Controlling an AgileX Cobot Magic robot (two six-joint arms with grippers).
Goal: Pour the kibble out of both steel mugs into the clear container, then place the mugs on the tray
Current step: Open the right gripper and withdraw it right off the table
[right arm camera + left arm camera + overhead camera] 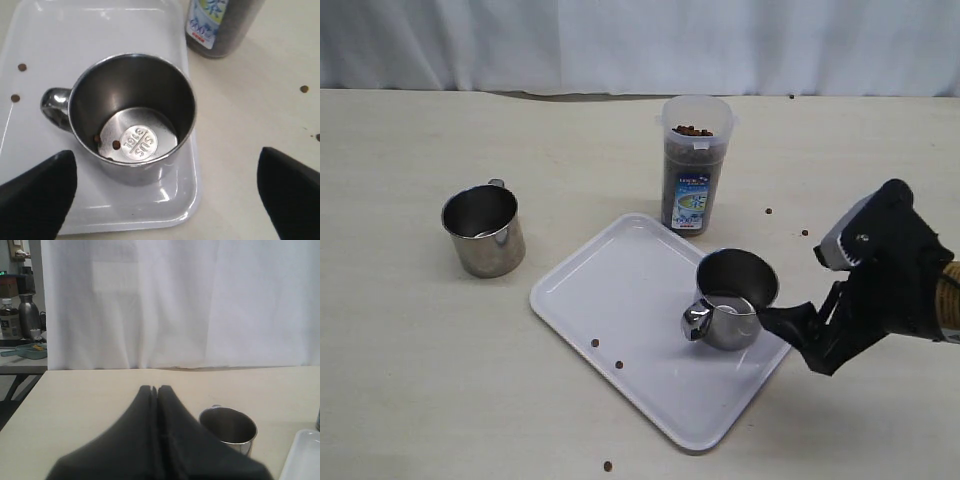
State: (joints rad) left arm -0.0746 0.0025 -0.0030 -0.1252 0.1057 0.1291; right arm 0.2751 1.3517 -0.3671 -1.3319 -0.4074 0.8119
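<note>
Stray kibble [607,466] on table [400,380], mug [732,300] on tray [620,300], container [692,170] behind

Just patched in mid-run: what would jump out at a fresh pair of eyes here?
First the shiny steel mug, upright near the right side of the white tray in the exterior view, with the open right gripper beside it. Next the clear container behind the tray, nearly full of kibble, and the second mug alone on the table at left.
</note>
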